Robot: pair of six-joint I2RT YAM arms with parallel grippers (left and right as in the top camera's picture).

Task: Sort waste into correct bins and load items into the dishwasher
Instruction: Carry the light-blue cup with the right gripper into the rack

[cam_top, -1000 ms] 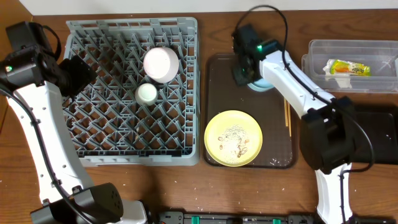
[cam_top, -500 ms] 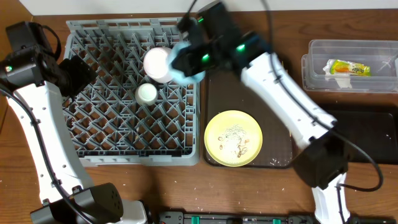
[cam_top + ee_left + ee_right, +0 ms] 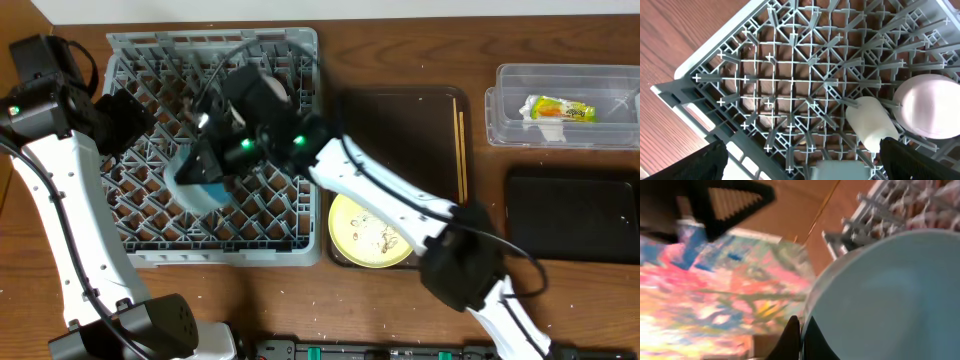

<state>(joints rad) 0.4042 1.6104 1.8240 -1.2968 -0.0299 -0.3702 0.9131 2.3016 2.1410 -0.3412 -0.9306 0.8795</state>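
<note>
While the left gripper [image 3: 122, 108] hangs empty, fingers spread, over the left edge of the dish rack [image 3: 215, 250], the right gripper [image 3: 218, 160] has swung across from the brown tray [image 3: 400, 130] within the last second. It now pinches the light blue bowl [image 3: 192, 188] by its rim, low over the rack's middle pegs. The bowl is still being carried, with positioning and release left.

Further right, the yellow plate [image 3: 362, 238] with its crumbs, the chopsticks [image 3: 461, 150], the snack packet [image 3: 558, 108] in the clear tub [image 3: 510, 72] and the black bin [image 3: 570, 215] lie unchanged.

From above, the right arm hides the white cup [image 3: 870, 122] and part of the white bowl [image 3: 927, 107] — and whether the blue bowl touches the pegs I cannot tell.
</note>
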